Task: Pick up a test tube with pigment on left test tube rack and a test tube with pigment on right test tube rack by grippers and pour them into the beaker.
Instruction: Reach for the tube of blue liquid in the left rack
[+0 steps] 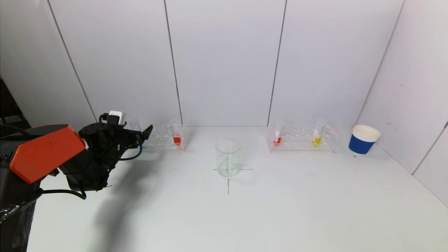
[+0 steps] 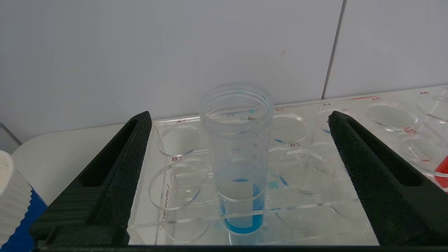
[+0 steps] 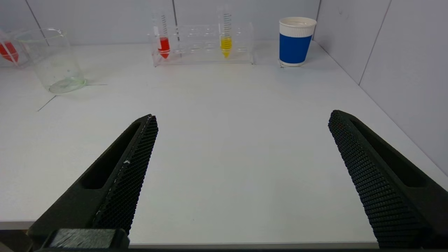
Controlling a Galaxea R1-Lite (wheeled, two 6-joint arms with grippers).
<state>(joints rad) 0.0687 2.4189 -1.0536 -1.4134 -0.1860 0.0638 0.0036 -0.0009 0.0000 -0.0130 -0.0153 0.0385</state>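
— Where is the left gripper [image 2: 238, 140] sitting?
— At the left of the head view, its jaws standing released on either side of the blue test tube [image 2: 238, 164], which is standing upright in the left rack [image 2: 304, 210].
— And the right gripper [image 3: 241, 140]?
— Its jaws are hanging spread over the bare desk [image 3: 227, 122]; the beaker [image 1: 228, 157] is standing at centre frame.

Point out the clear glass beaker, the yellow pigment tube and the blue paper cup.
Clear glass beaker [image 1: 228, 157]: head view, side wall.
Yellow pigment tube [image 1: 317, 139]: head view, liquid.
Blue paper cup [image 1: 361, 144]: head view, blue band.
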